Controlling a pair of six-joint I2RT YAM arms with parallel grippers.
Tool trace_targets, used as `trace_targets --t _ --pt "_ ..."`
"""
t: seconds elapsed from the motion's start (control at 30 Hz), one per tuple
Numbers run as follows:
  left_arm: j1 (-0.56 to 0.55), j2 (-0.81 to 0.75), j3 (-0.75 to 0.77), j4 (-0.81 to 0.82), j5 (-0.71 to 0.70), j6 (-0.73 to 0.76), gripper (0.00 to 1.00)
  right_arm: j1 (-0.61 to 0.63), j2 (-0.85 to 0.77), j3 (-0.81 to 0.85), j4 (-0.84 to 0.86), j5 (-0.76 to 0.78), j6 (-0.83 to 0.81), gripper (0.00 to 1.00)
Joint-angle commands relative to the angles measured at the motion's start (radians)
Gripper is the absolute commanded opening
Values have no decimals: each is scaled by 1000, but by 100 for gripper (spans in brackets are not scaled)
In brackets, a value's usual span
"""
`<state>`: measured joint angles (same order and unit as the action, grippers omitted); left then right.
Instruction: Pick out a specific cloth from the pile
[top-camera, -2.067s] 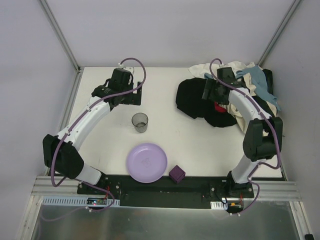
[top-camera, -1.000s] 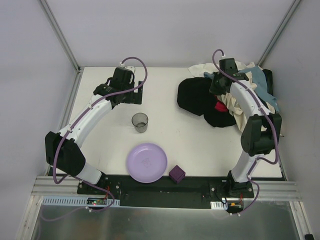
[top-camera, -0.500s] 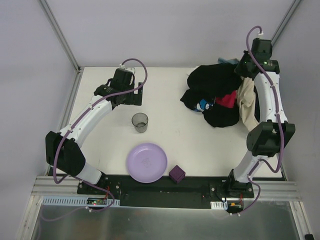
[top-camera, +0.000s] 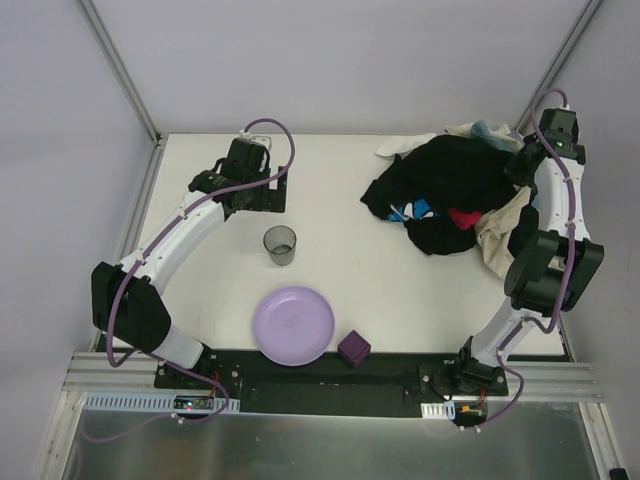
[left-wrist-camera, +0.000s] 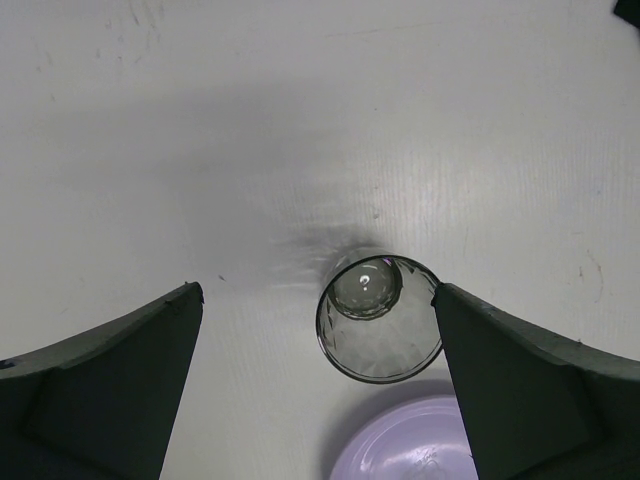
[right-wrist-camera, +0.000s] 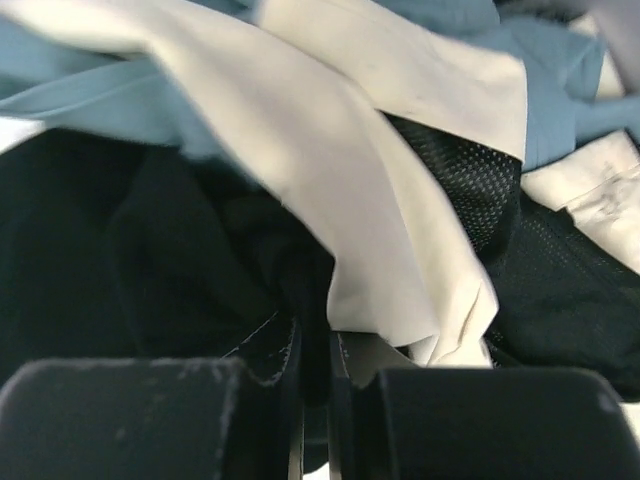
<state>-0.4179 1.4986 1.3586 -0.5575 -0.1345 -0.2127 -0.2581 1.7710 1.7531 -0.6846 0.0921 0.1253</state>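
Bright, even light from above leaves my surface (top-camera: 330, 190) pale, with soft shadows. Under my left wrist the cup (left-wrist-camera: 380, 320) is sharp, its shadow faint. My right wrist's view of the pile (right-wrist-camera: 350, 200) is soft and blurred.

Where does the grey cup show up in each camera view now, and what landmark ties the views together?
Top external: grey cup left of centre, just beyond the purple plate.
Left wrist: lower centre, upright, seen from above.
Right wrist: not in it; only the pile shows.
Shared landmark: the purple plate, at the left wrist picture's bottom edge.
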Motion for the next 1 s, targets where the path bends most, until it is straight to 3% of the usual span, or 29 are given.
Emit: trace_targets --t 0.0,0.2,0.4,0.47,0.6,0.7,0.77,0.97 --pt "1 -34 -1 25 47 -34 99 -55 125 -92 0 -61 80 1" --pt "1 -54 25 36 102 -62 99 -58 266 -129 -27 -118 73 2" --pt "2 -115 27 85 185 -73 99 -64 292 -119 -46 -211 37 15" --pt "2 -141 14 114 214 -76 99 -63 257 -116 -46 -255 25 23" --pt "2 -204 -38 188 265 -82 99 -63 127 -139 -33 -262 22 61" --pt "2 -262 -124 278 280 -93 99 -63 23 -150 -32 -252 20 82" --pt "4 -302 -183 338 273 -97 99 -63 -36 -149 -36 -241 17 92" --pt "4 -377 -286 421 251 -76 99 -58 -188 -138 -67 -249 13 98"
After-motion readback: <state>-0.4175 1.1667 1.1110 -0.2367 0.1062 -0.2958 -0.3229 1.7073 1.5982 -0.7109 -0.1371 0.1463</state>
